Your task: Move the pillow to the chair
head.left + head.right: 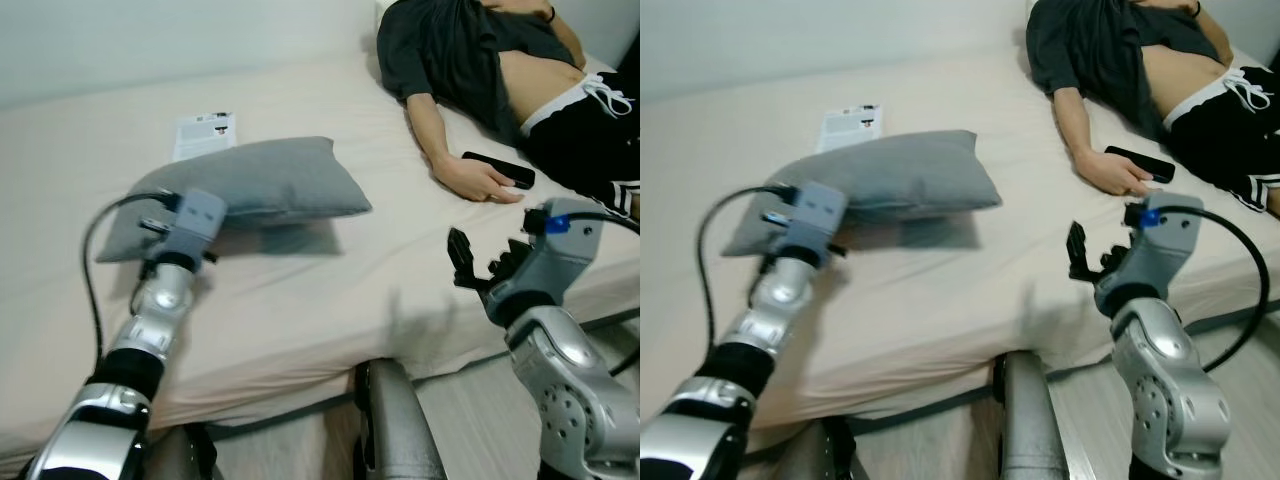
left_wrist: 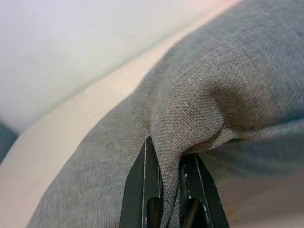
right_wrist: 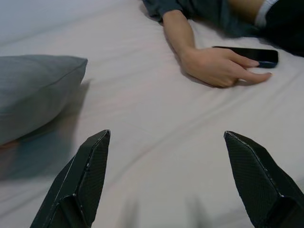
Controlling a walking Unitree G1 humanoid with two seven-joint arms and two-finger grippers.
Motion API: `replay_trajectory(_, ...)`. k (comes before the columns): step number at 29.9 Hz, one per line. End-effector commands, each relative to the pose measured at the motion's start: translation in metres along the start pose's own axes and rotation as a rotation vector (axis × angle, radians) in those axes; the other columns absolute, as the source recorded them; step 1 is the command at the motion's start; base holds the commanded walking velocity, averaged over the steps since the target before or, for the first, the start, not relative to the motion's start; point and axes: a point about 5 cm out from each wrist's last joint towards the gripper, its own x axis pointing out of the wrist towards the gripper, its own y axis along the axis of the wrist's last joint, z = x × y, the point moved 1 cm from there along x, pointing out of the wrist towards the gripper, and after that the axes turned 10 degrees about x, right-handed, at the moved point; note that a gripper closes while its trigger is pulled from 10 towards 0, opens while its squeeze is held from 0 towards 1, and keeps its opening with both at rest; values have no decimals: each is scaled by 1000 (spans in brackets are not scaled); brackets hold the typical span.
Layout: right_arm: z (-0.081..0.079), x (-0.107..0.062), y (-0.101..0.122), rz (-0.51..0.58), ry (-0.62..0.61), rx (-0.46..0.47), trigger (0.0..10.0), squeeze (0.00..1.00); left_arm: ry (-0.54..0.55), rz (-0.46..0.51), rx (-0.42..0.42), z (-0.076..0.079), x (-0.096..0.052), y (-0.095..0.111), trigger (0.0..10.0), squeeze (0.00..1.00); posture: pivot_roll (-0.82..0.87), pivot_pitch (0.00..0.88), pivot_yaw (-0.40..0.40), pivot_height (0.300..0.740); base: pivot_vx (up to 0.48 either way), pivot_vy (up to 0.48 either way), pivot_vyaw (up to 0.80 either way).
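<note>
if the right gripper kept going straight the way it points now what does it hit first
Probably the bare bed sheet. The right gripper is open and aimed over the mattress, into the gap between the grey pillow and the person's hand lying by a black phone. Depth is unclear, so the hand could come next.

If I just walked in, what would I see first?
The gray pillow on the bed, with one corner pinched by the robot's left gripper. Next, a person lying on the far right side of the bed, hand resting by a black phone. The right gripper hovers open above the sheet.
</note>
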Motion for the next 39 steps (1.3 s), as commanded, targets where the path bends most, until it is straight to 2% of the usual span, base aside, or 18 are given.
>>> replay_trajectory(1, -2, 1, -3, -10, 16, 11, 10000, 0, 63, -6, -41, -19, 4, 0, 0, 0, -180, 194, 62, 376, 0, 0, 0)
replay_trajectory(6, -6, 10, -4, 5, 52, 27, 10000, 0, 62, 29, -181, -44, 11, 9, 0, 0, -140, 124, 68, 376, 0, 0, 0)
replay_trajectory(7, -6, 10, -4, 5, 52, 27, 10000, 0, 62, 29, -181, -44, 11, 9, 0, 0, -140, 124, 68, 376, 0, 0, 0)
replay_trajectory(9, -8, 12, -9, 2, 74, 34, 10000, 0, 3, 44, -316, -50, 13, 17, 0, 0, -126, 86, 66, 376, 0, 0, 0)
replay_trajectory(10, -8, 12, -9, 2, 74, 34, 10000, 0, 3, 44, -316, -50, 13, 17, 0, 0, -126, 86, 66, 376, 0, 0, 0)
replay_trajectory(11, -10, 13, -10, 1, 87, 37, 10000, 0, -48, 56, -379, -50, 13, 21, 0, 0, -125, 82, 66, 376, 0, 0, 0)
replay_trajectory(12, -12, 14, -11, 5, 109, 45, 10000, 0, -99, 78, -427, -46, 12, 29, 1294, 0, -121, 82, 68, 376, 0, 0, 0)
replay_trajectory(13, -14, 16, -12, -1, 129, 45, 10000, 0, -146, 100, -433, -41, 10, 35, 9333, 0, -119, 68, 66, 381, 0, 0, 0)
replay_trajectory(16, -15, 19, -13, -7, 149, 42, 10000, 0, -191, 119, -430, -36, 7, 41, 9333, 0, -119, 68, 66, 391, 0, 0, 0)
replay_trajectory(17, -15, 20, -16, -14, 159, 47, 10000, 0, -230, 124, -488, -29, 2, 44, 10000, 0, -120, 61, 64, 401, 0, 0, 0)
replay_trajectory(21, -14, 21, -18, -19, 163, 53, 10000, 0, -250, 122, -531, -25, -1, 45, 10000, 0, -120, 61, 64, 411, 0, 0, 0)
replay_trajectory(23, -6, 16, -35, -48, 160, 59, 10000, 0, -309, 48, -595, 5, -21, 38, 10000, 0, -118, 23, 44, 421, 0, 0, 0)
replay_trajectory(25, -1, 12, -45, -63, 164, 67, 10000, 0, -365, 6, -616, 27, -37, 35, 10000, 0, -124, 6, 40, 431, -240, 0, 0)
replay_trajectory(27, 0, 11, -46, -63, 166, 70, 10000, 0, -381, 6, -620, 30, -41, 35, 10000, 0, -124, 6, 40, 436, -480, 0, 0)
replay_trajectory(33, 5, 10, -62, -95, 183, 56, 10000, 0, -441, -47, -688, 61, -65, 25, 10000, 0, -121, 0, 31, 461, 0, 0, 0)
replay_trajectory(34, 5, 10, -62, -95, 183, 56, 10000, 0, -441, -47, -688, 61, -65, 25, 10000, 0, -121, 0, 31, 461, 0, 0, 0)
replay_trajectory(37, 5, 3, -68, -107, 198, 48, 10000, 0, -478, -68, -717, 71, -82, 21, 10000, 0, -121, 0, 32, 476, 0, 0, 0)
replay_trajectory(39, 5, 2, -70, -107, 199, 46, 10000, 0, -475, -74, -728, 72, -84, 20, 10000, 0, -124, 0, 33, 481, 0, 0, 0)
